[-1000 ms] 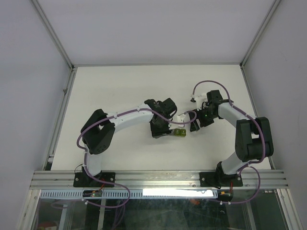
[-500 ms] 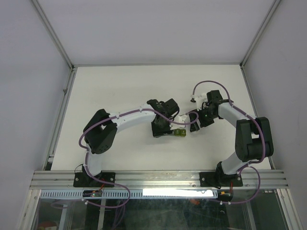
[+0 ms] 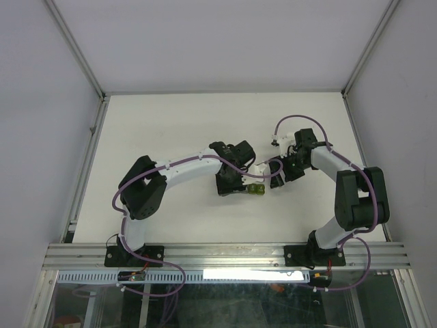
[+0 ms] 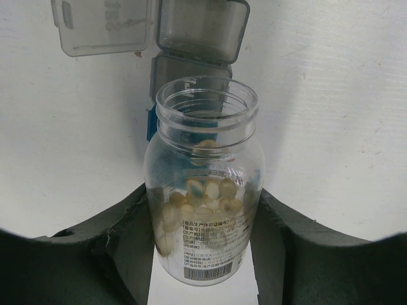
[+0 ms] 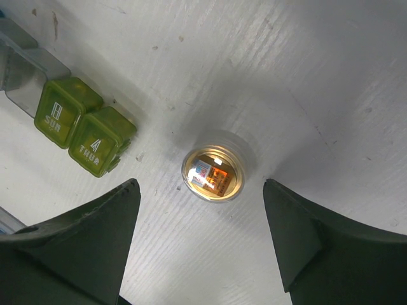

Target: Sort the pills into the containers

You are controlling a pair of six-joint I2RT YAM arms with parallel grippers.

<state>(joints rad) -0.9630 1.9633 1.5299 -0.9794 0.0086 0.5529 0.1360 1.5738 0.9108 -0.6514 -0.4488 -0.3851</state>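
Left gripper (image 3: 240, 186), seen from above, is being kept nearly unmoved beside the containers (image 3: 256, 189), so pouring is judged imminent. At its wrist, a clear pill bottle (image 4: 205, 190) is being clamped, mouth toward open compartments (image 4: 191, 65). Right gripper (image 5: 198, 189) is being held apart over a small gold-lined cap.

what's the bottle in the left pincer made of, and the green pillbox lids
Bottle: clear glossy plastic by the look, possibly glass; pills show through its wall. Green lids: translucent olive plastic, likely, with a soft sheen and white letters.
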